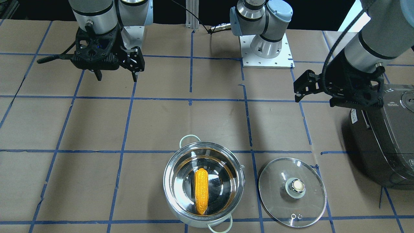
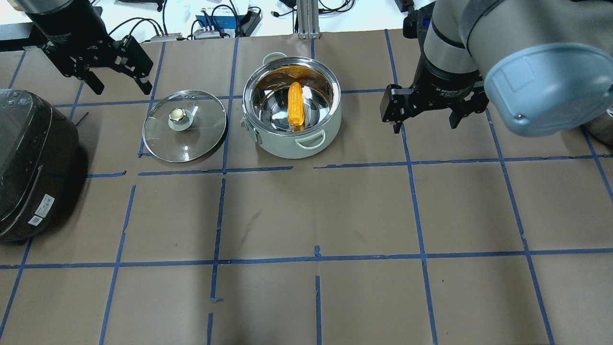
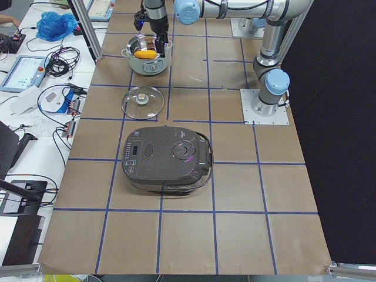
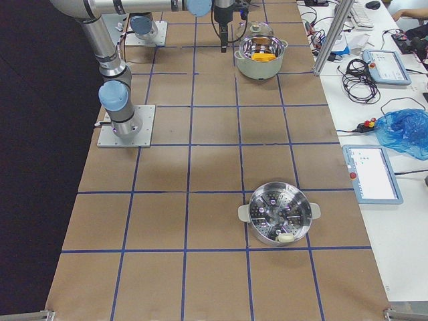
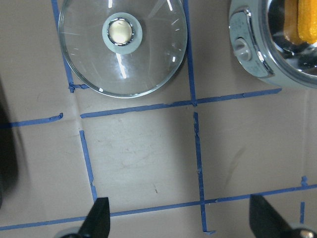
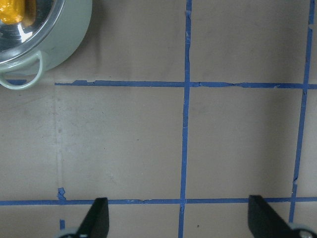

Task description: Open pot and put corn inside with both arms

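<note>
A round shiny stainless-steel pot (image 2: pixel 282 146) with two pale loop handles stands uncovered at the far middle of the brown-paper desk (image 2: pixel 335 215), which is marked off in squares by blue tape. The small bright yellow-orange plastic corn cob (image 2: pixel 296 106) lies flat on the pot's bottom, near the centre, with its long axis pointing away from the robot. The steel walls mirror its orange colour.

The pot's clear glass lid (image 2: pixel 203 136) rests flat on the desk just beside the pot on the robot's left. A narrow strip of paper shows between them, and the lid's round knob (image 2: pixel 178 115) faces up.

The silver-grey jointed left arm (image 1: pixel 372 38) hangs above the desk on the robot's side of the lid. The left jaws are spread wide and hold nothing. In the left wrist view both fingertips stand far apart over bare paper, with the lid and the pot's edge ahead of them.

The silver-grey right arm (image 2: pixel 450 43) hangs over the desk on the pot's other side, clear of it. The right jaws are also spread wide and empty, and one pale handle of the pot shows in the corner of the right wrist view.

A dark grey-black rice cooker sits with its lid down at the desk's left end. A second steel pot (image 4: pixel 309 215) with a perforated insert stands near the right end.
</note>
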`<act>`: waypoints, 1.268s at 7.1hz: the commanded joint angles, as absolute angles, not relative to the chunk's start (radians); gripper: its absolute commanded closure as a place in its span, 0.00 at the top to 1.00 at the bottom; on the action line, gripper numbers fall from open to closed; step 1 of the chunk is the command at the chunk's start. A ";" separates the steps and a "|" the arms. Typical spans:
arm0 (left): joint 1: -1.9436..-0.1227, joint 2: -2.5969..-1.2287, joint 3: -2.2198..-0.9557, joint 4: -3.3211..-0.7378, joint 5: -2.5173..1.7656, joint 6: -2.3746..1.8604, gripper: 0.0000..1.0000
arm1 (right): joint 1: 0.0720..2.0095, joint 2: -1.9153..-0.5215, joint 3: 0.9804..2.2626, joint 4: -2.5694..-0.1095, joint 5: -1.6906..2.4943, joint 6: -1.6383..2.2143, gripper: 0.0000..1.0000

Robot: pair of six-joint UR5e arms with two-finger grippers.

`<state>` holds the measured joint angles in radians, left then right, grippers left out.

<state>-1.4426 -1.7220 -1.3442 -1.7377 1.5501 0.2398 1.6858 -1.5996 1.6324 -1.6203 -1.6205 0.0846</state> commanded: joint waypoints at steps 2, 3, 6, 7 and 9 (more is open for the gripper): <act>-1.482 -1.692 -1.399 -1.655 1.552 0.228 1.00 | 1.638 -1.560 1.516 -1.504 -1.571 0.034 1.00; -1.480 -1.689 -1.401 -1.655 1.554 0.229 1.00 | 1.649 -1.534 1.469 -1.464 -1.589 0.035 1.00; -1.471 -1.687 -1.402 -1.654 1.554 0.235 1.00 | 1.638 -1.529 1.463 -1.468 -1.586 0.031 1.00; -1.471 -1.687 -1.402 -1.652 1.552 0.235 1.00 | 1.632 -1.528 1.462 -1.486 -1.577 0.022 1.00; -1.471 -1.686 -1.402 -1.652 1.545 0.226 1.00 | 1.632 -1.526 1.463 -1.532 -1.583 0.018 1.00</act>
